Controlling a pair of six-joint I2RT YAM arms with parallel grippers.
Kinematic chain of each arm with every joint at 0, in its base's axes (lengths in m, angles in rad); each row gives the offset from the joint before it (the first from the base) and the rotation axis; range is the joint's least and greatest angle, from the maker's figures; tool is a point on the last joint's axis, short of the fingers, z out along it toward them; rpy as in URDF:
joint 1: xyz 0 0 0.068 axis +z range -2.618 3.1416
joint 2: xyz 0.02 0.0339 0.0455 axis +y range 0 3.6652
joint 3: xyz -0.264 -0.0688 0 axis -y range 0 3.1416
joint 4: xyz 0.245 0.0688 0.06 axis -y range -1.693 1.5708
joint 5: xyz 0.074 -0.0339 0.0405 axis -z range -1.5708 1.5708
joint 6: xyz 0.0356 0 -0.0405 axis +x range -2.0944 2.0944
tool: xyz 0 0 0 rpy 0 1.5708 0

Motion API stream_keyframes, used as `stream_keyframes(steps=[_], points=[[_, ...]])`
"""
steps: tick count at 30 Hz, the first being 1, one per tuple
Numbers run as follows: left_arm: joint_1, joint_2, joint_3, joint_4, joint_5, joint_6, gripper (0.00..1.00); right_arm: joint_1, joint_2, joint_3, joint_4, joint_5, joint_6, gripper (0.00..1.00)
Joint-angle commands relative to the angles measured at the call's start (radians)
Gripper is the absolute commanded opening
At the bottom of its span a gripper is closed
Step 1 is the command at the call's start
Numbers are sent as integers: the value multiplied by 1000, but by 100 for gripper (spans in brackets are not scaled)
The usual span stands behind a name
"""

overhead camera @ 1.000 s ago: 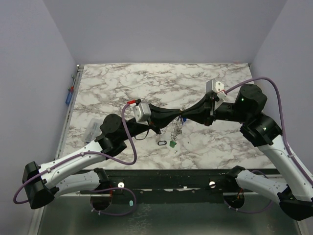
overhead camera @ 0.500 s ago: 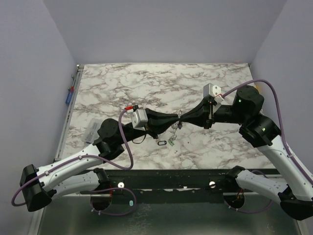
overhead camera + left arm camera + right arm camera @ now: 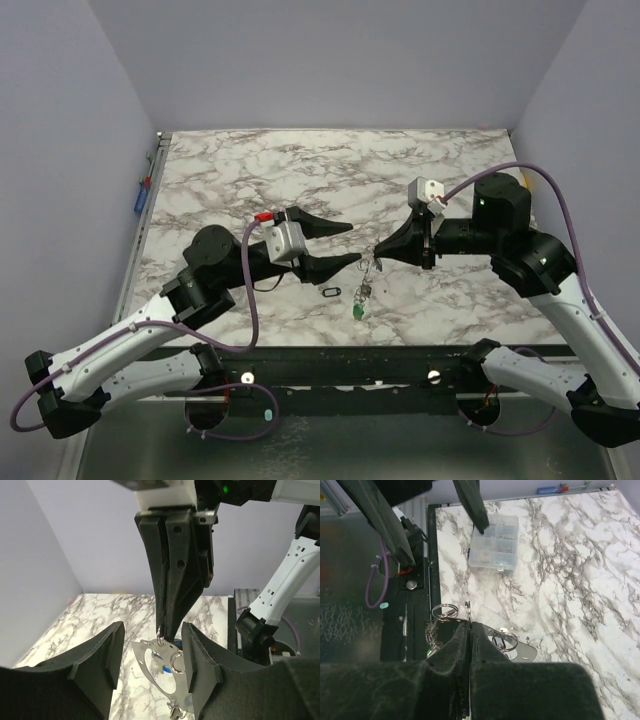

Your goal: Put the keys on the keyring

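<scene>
While right tool (image 3: pixel 380 253) is pressed together on keyring (image 3: pixel 368 270), holding it above marble table (image 3: pixel 450 170), keys (image 3: pixel 357 311) dangling beneath w/ green head lowest, left tool (image 3: pixel 354 243) spread wide, just beside keyring, gripping nothing, small black oval ring (image 3: pixel 332 291) on table nearby

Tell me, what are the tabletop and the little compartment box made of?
The tabletop looks like marble or marble-print laminate: white with grey-brown veins, fairly matte. The compartment box seems clear plastic: see-through walls and dividers.
</scene>
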Motion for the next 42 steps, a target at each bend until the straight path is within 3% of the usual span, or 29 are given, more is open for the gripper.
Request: stream_keyframes(steps=[1, 14, 27, 32, 39, 42], points=[[0, 32, 184, -409, 84, 161, 55, -3, 10, 55, -117, 7, -54, 1], [-1, 321, 615, -911, 294, 234, 57, -2, 10, 76, -223, 3, -34, 1], [-2, 464, 693, -929, 325, 287, 43, -2, -15, 65, -233, 7, -22, 1], [-2, 482, 699, -925, 299, 307, 31, -1, -18, 65, -231, 3, -25, 1], [-2, 494, 695, -917, 275, 324, 23, -1, -25, 65, -228, 3, -26, 1], [-2, 499, 690, -905, 282, 323, 14, -1, -25, 67, -226, 1, -26, 1]])
